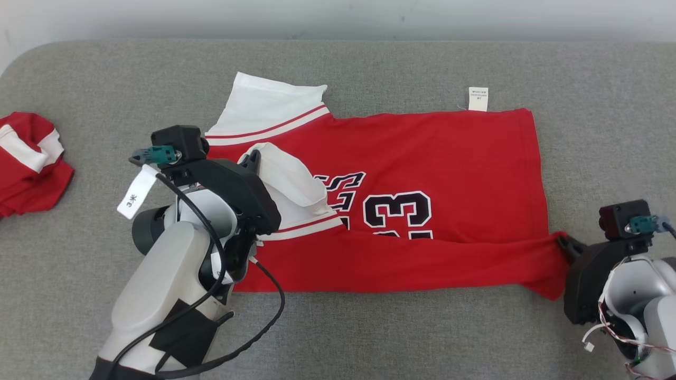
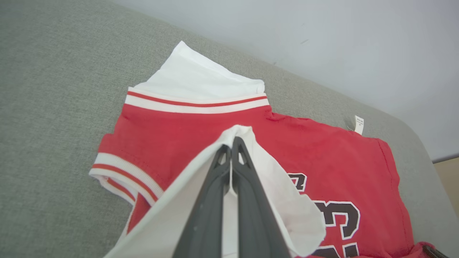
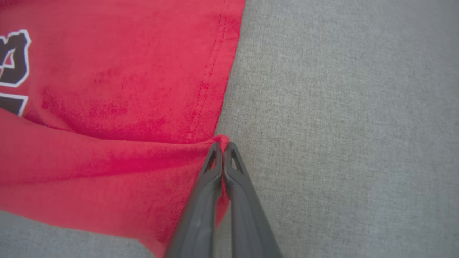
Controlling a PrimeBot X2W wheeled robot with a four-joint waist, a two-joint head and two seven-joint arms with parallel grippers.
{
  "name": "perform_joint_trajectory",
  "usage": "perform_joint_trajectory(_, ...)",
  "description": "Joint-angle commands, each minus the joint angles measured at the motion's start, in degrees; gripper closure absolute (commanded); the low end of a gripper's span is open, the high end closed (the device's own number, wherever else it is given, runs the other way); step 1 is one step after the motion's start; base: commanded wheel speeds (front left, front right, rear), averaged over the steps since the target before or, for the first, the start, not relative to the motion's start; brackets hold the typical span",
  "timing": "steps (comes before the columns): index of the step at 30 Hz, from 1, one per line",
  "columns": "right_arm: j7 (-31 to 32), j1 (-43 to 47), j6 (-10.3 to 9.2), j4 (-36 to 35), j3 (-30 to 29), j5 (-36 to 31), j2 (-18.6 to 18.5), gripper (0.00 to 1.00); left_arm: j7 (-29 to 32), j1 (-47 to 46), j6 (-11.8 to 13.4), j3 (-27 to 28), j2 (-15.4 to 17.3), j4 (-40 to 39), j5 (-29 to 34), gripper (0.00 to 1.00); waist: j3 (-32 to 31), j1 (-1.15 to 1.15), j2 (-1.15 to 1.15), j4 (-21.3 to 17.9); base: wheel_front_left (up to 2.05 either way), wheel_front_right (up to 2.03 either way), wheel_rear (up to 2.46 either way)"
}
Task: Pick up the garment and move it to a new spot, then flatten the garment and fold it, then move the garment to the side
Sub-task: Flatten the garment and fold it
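— Item?
— Garment [image 1: 449, 153]: red jersey, white sleeves, red-and-white striped trim, black "23" outlined in white.
— Condition, position?
— Spread across grey desk [image 1: 369, 332]; near long edge folded over; one white sleeve [image 1: 288, 177] lifted over the chest.

**Desk:** How many garments are in the frame?

**Photographer:** Two. One red jersey [image 1: 433, 153], and one red-and-white bundle [image 1: 29, 163] at the edge. The bundle appears to be a single piece, though the frame cuts part of it off.

**Desk:** And how many grippers?

**Photographer:** Two, the left gripper [image 1: 255, 157] and the right gripper [image 1: 562, 240]. Each has two dark fingers.

**Desk:** How many sleeves can you count on the jersey?

**Photographer:** Two white sleeves, one upper sleeve [image 1: 269, 100] and one lower sleeve [image 1: 293, 177].

**Desk:** Are there any labels?

**Photographer:** Two in all. There is one care label [image 1: 478, 98] and one paper tag [image 1: 136, 192].

**Desk:** How many surfaces?

**Photographer:** One grey table [image 1: 369, 338].
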Motion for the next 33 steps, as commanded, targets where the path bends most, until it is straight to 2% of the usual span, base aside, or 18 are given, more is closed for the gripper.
perform_joint_trajectory(1,-1.7,-1.6,-0.04,0.2,-0.1,-0.6,-0.3,1.0,-0.7,-0.6,-0.2,0.5,0.2,1.1,-0.2,1.0,-0.1,0.0,-0.01,0.0,0.0,0.0,0.0)
perform_joint_trajectory(4,-2.9,-2.0,-0.04,0.8,-0.4,-0.9,-0.2,1.0,-1.5,-0.7,-0.3,1.1,0.3,2.0,-0.7,1.0,-0.4,0.0,-0.01,0.4,0.0,0.0,0.0)
perform_joint_trajectory(11,-4.6,-2.0,-0.04,1.3,-0.5,-1.2,-0.4,1.0,-2.5,-0.4,1.5,1.9,1.3,2.9,-0.3,1.0,-1.0,0.0,-0.01,1.3,0.0,0.0,0.0)
perform_joint_trajectory(14,-4.4,-2.1,-0.04,2.0,-0.3,-1.3,-0.2,1.0,-1.8,0.4,1.3,1.7,1.2,3.2,-1.0,1.0,-1.0,0.0,-0.01,1.5,0.0,0.0,0.0)
perform_joint_trajectory(15,-4.4,-2.2,-0.03,2.3,-0.2,-1.4,-0.1,0.95,-1.7,0.4,1.1,1.4,1.2,3.4,-0.8,1.0,-1.0,0.0,-0.01,1.5,0.0,0.0,0.0)
perform_joint_trajectory(16,-4.4,-2.3,-0.04,2.5,-0.1,-1.3,0.1,0.0,-1.9,0.4,0.9,1.4,1.2,3.6,-0.9,1.0,-1.0,0.0,-0.01,1.6,0.0,0.0,0.0)
perform_joint_trajectory(17,-4.6,-2.6,-0.03,2.8,-0.4,-1.1,0.4,0.0,-2.2,0.2,0.8,1.3,1.1,3.8,-0.9,0.65,-1.0,0.0,-0.01,1.5,0.0,0.0,0.0)
perform_joint_trajectory(18,-5.3,-3.0,-0.03,2.8,-0.2,-0.9,0.6,0.0,-2.1,0.3,0.6,1.3,1.0,4.1,-1.4,0.0,-1.0,0.0,-0.01,1.5,0.0,0.0,0.0)
perform_joint_trajectory(24,-10.1,-4.4,-0.03,2.2,1.7,-0.8,-0.4,0.0,-4.0,-0.5,0.6,1.1,1.4,5.2,-0.6,0.0,-1.4,0.0,-0.01,1.4,0.0,0.0,0.0)
perform_joint_trajectory(31,-15.0,-4.5,-0.03,1.7,0.0,-0.8,-0.1,0.0,-8.2,0.5,-1.4,0.1,3.3,3.2,1.4,0.0,-3.1,0.0,-0.01,1.5,0.0,0.0,0.0)
perform_joint_trajectory(33,-15.5,-4.0,-0.04,1.5,-1.6,-1.3,0.7,0.0,-8.8,1.7,-1.2,-1.0,4.3,2.8,2.5,0.0,-3.8,0.0,-0.01,1.4,0.0,0.0,0.0)
